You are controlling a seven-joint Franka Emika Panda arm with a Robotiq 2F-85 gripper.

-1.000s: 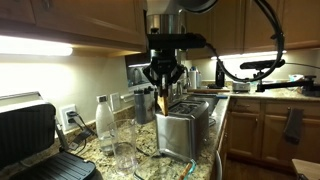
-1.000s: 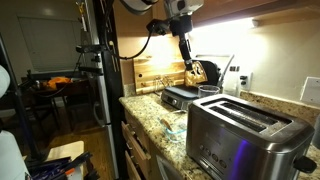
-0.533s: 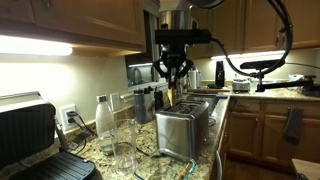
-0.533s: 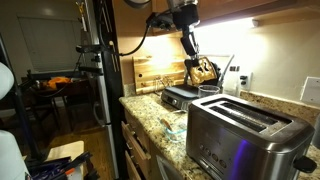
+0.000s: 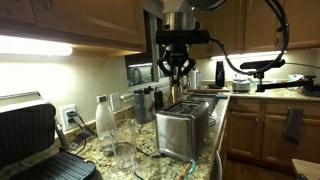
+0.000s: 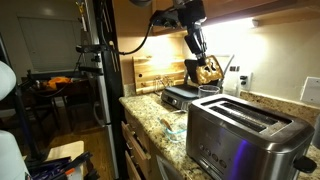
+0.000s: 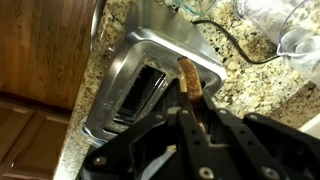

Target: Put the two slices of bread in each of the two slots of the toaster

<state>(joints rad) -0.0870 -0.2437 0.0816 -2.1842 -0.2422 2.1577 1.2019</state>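
The granite counter carries the stainless-steel toaster, which stands below the fingers and a little to one side of them, its top face open to the wrist view. The Robotiq gripper hangs well above it with its fingers closed on one slice of bread. The slice sticks out beyond the fingertips edge-on and points down toward the toaster; in an exterior view it shows as a tan piece just under the fingers. The two slots lie below and beside the slice's free edge, not yet in line with it. No second slice can be made out. The slice looks light and stiff enough to keep its shape when pinched, yet crumbly and easy to crush. I judge it best held near its upper edge, flat faces between the pads, with the lower part free to enter a slot
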